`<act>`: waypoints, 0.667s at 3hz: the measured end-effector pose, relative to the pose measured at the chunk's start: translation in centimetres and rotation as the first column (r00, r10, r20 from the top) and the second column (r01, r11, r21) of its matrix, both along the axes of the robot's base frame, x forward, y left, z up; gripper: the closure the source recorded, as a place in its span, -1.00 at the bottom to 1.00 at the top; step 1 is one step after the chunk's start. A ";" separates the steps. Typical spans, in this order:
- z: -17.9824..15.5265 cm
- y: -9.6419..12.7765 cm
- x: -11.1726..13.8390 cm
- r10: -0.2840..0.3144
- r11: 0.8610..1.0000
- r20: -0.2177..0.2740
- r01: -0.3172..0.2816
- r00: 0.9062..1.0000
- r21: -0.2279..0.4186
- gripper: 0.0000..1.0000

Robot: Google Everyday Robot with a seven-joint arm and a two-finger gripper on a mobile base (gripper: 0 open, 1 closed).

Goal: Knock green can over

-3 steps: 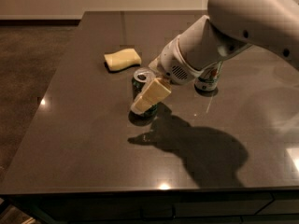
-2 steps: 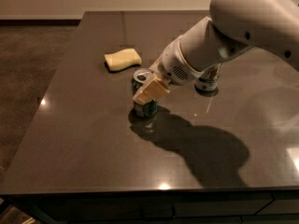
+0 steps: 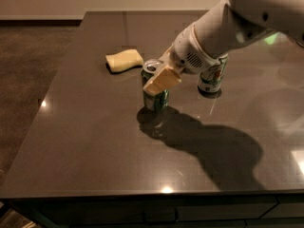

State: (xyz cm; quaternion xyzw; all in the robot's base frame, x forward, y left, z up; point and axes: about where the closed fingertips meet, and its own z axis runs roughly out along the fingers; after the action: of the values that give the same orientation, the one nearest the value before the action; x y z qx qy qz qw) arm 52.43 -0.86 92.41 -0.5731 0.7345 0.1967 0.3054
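Observation:
The green can (image 3: 156, 99) stands upright near the middle of the dark table (image 3: 95, 141), its silver top with the tab opening showing. My gripper (image 3: 161, 80) is right at the can's upper part, its tan finger lying across the front of the can just below the rim. The white arm reaches in from the upper right and hides part of the can's right side.
A paler white-and-green can (image 3: 212, 79) with a red mark stands behind the arm to the right. A yellow sponge (image 3: 124, 60) lies to the back left of the green can. The table's front edge runs along the bottom, its left edge slants toward the floor.
My gripper has moved slightly to the right, and the can with it. The can still stands upright.

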 end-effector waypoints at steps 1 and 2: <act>2.2 -2.1 0.0 0.054 0.992 -0.007 -0.054 0.999 -0.117 1.00; 3.0 -4.3 -1.2 0.117 0.960 -0.022 -0.119 0.993 -0.252 1.00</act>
State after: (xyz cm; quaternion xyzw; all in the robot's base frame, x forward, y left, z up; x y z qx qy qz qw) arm 51.26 -5.20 95.38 -0.6494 0.7192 0.1215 0.2149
